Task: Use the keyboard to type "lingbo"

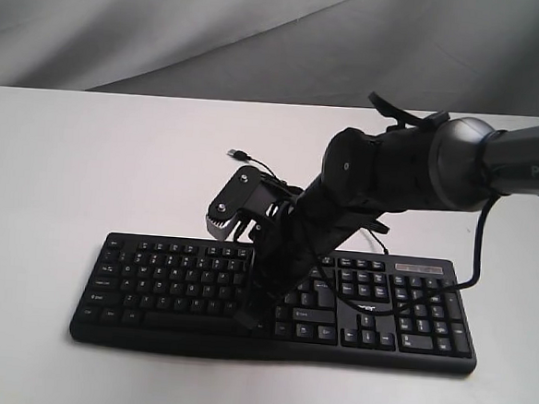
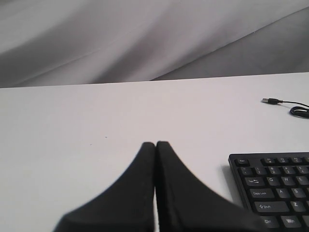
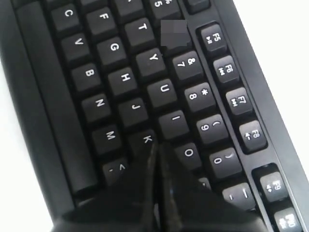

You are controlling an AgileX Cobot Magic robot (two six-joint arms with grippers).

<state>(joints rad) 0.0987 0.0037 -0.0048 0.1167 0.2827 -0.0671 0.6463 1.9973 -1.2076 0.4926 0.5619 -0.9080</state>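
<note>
The black keyboard (image 1: 162, 278) with white legends lies across the front of the white table (image 1: 59, 169). My right arm reaches in from the right, and its gripper (image 1: 248, 317) points down onto the middle keys. In the right wrist view this gripper (image 3: 157, 146) is shut with nothing in it. Its tips sit between the K key (image 3: 146, 139) and the O key (image 3: 188, 152), and they cover the key behind them. My left gripper (image 2: 155, 144) is shut and empty above bare table. The keyboard's left corner (image 2: 270, 188) lies off to its side. The exterior view does not show the left gripper.
The keyboard's thin black cable ends in a loose USB plug (image 1: 238, 154) behind the keyboard; the plug (image 2: 270, 100) also shows in the left wrist view. A grey cloth backdrop (image 1: 171, 29) hangs behind the table. The right arm's cable (image 1: 477, 244) droops over the number pad.
</note>
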